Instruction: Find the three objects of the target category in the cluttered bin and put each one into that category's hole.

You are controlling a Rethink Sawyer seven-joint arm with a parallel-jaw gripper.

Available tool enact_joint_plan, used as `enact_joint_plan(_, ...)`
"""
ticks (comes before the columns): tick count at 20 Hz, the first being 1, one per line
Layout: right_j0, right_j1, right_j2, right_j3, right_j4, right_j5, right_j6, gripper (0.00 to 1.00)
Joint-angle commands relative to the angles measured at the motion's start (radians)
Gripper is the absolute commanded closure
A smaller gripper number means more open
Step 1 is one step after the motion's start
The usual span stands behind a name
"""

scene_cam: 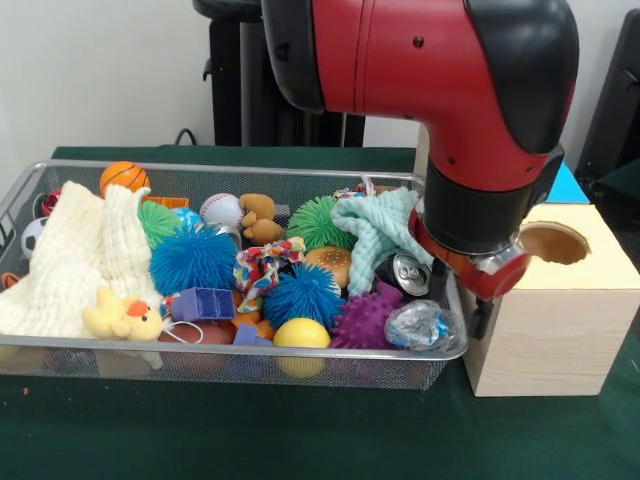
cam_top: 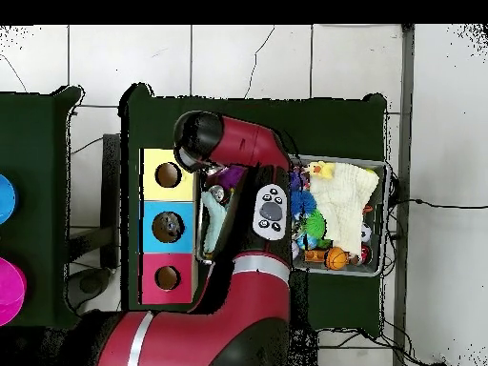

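The wire mesh bin is full of toys and cloths. One crumpled clear plastic bottle lies in its near right corner, next to a purple spiky ball. My gripper hangs low between the bin's right end and the wooden box, mostly hidden by the arm's wrist. In the overhead view the arm covers the gripper. The blue-topped hole is the middle one of three, and something greyish shows inside it. In the front view only a strip of the blue top shows behind the arm.
A yellow-topped hole is the nearest to the gripper, and a red-topped one is farthest. A drink can, a mint cloth, a cream cloth, spiky balls and a yellow duck fill the bin.
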Motion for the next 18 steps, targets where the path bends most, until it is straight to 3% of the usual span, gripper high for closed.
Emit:
enact_joint_plan(1, -0.007, 0.054, 0.088, 0.094, 0.019, 0.002, 0.102, 0.0)
enact_joint_plan(7, 0.027, 0.115, -0.008, 0.009, -0.053, -0.063, 0.145, 0.0)
enact_joint_plan(18, 0.045, 0.141, -0.07, -0.04, -0.057, -0.087, 0.162, 0.0)
